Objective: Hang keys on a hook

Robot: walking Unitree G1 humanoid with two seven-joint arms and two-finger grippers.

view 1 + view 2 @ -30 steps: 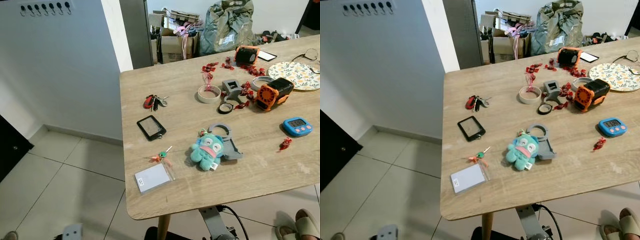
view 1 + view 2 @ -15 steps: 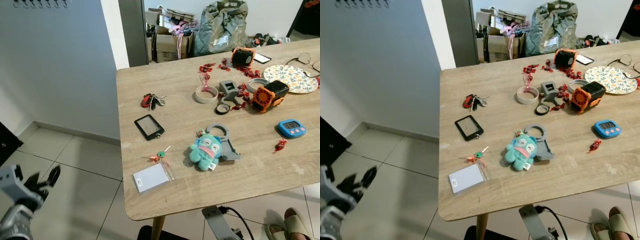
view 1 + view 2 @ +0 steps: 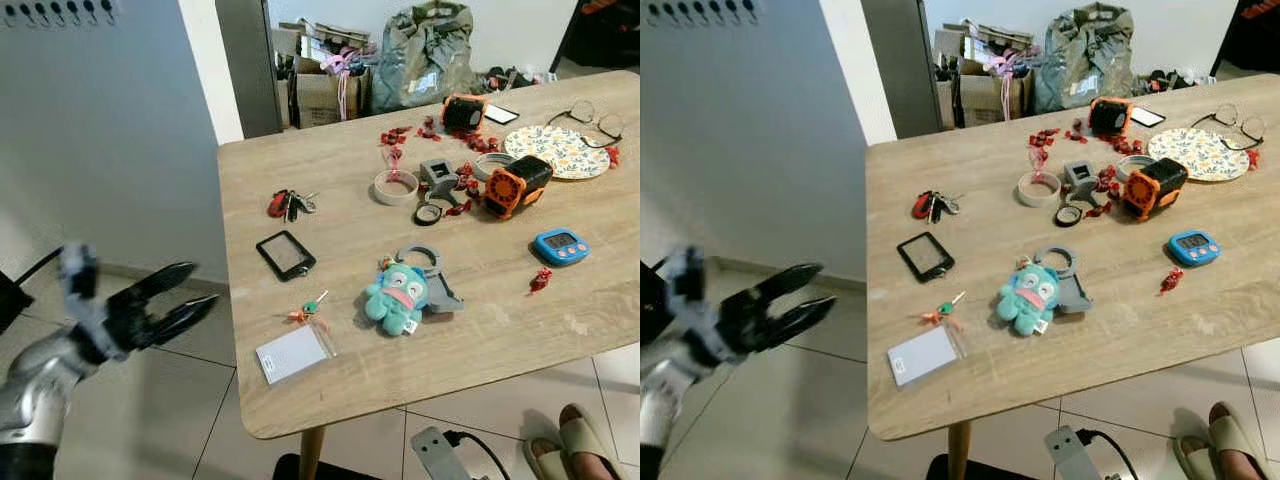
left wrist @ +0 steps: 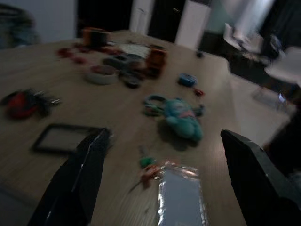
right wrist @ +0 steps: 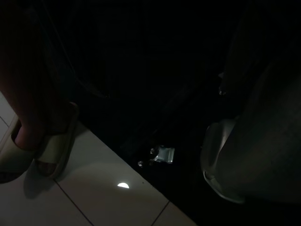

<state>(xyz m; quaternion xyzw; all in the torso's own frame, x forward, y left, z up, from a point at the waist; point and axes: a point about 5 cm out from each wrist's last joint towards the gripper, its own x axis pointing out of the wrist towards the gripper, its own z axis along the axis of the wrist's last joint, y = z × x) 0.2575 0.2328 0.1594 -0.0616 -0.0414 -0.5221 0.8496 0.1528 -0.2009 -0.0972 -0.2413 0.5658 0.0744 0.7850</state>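
A bunch of keys [image 3: 288,204] with a red fob lies on the wooden table [image 3: 560,350] near its left edge. A single small key [image 3: 310,308] with a green head lies closer to the front, beside a clear card sleeve [image 3: 293,352]. A row of dark hooks [image 3: 55,12] is fixed high on the grey wall at upper left. My left gripper [image 3: 205,285] is raised left of the table, open and holding nothing, its fingers pointing at the table's edge. In the left wrist view the red-fob keys [image 4: 23,101] and the green key [image 4: 148,162] lie ahead of the fingers [image 4: 89,174]. My right arm hangs idle in the dark.
The table also holds a black card frame [image 3: 285,254], a teal plush [image 3: 397,298], tape rolls, an orange gadget [image 3: 518,184], a blue timer [image 3: 560,244], a patterned plate [image 3: 560,150] and glasses. A person's sandalled foot [image 3: 585,440] is at lower right. Boxes and bags stand beyond the table.
My left arm has swung up from low at the left, and its open gripper now reaches toward the table's left edge. The camera has shifted, so the whole scene sits further left.
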